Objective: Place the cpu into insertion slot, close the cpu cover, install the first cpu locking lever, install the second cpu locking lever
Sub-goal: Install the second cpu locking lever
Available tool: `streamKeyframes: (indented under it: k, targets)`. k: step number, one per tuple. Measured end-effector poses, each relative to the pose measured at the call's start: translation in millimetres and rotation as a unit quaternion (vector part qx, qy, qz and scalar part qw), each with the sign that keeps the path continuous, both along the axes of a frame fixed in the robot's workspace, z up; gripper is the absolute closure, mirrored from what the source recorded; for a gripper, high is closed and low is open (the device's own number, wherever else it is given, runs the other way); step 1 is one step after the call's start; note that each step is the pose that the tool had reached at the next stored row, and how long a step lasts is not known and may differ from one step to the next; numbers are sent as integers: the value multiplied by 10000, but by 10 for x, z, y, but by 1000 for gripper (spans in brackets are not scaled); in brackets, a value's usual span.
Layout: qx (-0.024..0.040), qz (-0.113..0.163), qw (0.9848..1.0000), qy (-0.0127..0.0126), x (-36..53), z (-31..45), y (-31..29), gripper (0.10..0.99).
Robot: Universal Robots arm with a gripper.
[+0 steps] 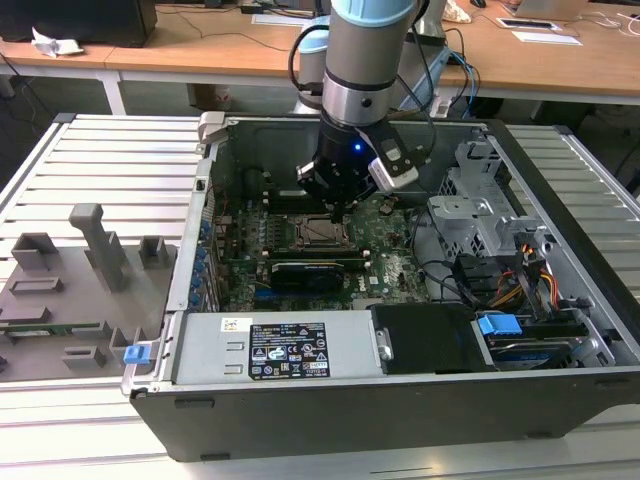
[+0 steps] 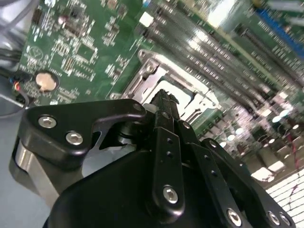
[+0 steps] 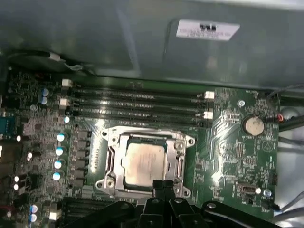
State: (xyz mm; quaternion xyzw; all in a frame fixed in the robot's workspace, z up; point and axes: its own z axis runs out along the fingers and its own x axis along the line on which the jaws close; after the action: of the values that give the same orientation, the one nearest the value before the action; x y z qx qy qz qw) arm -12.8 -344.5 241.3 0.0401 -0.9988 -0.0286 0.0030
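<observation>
The cpu [image 3: 144, 162] lies flat in the insertion slot on the green motherboard, its pale silver top facing up; in the exterior view it shows as a small square [image 1: 322, 232]. The cpu cover [image 3: 111, 161], a metal frame with a square window, lies down around it. My gripper [image 3: 163, 185] hovers just above the slot's edge with its black fingertips pressed together and nothing between them. The second wrist view has the gripper [image 2: 163, 97] over the slot's metal frame [image 2: 154, 71]. In the exterior view the gripper [image 1: 337, 208] hangs inside the open computer case. I can make out the locking levers.
Memory slots [image 3: 137, 102] run along one side of the socket, and a coin battery [image 3: 252, 125] sits on the board nearby. A black card [image 1: 310, 270], a power supply [image 1: 270, 350] and a drive cage [image 1: 480, 210] crowd the case. Grey fixtures [image 1: 70, 290] stand at the exterior view's left.
</observation>
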Motion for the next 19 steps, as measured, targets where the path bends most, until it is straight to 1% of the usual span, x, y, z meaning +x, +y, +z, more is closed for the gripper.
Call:
streamKeyframes:
  k: [1, 3, 5, 6, 7, 9, 11, 12, 16, 17, 19]
  targets:
    - [0, 1, 10000, 1, 0, -2, -28, 980]
    - [1, 0, 10000, 0, 0, -7, -118, 980]
    - [2, 0, 10000, 0, 0, -8, -160, 980]
    - [2, 0, 10000, 0, -1, -9, -170, 980]
    - [2, 0, 10000, 0, -39, -10, -177, 980]
    - [2, -1, 10000, 0, -64, -11, -193, 980]
    - [3, -1, 10000, 0, -84, -12, -241, 980]
    - [2, -1, 10000, 0, -93, -12, -252, 980]
    - [3, 0, 10000, 0, -215, -15, -263, 980]
    - [4, 3, 10000, 0, -258, -18, -263, 980]
    - [15, 12, 10000, 0, -294, -27, -263, 980]
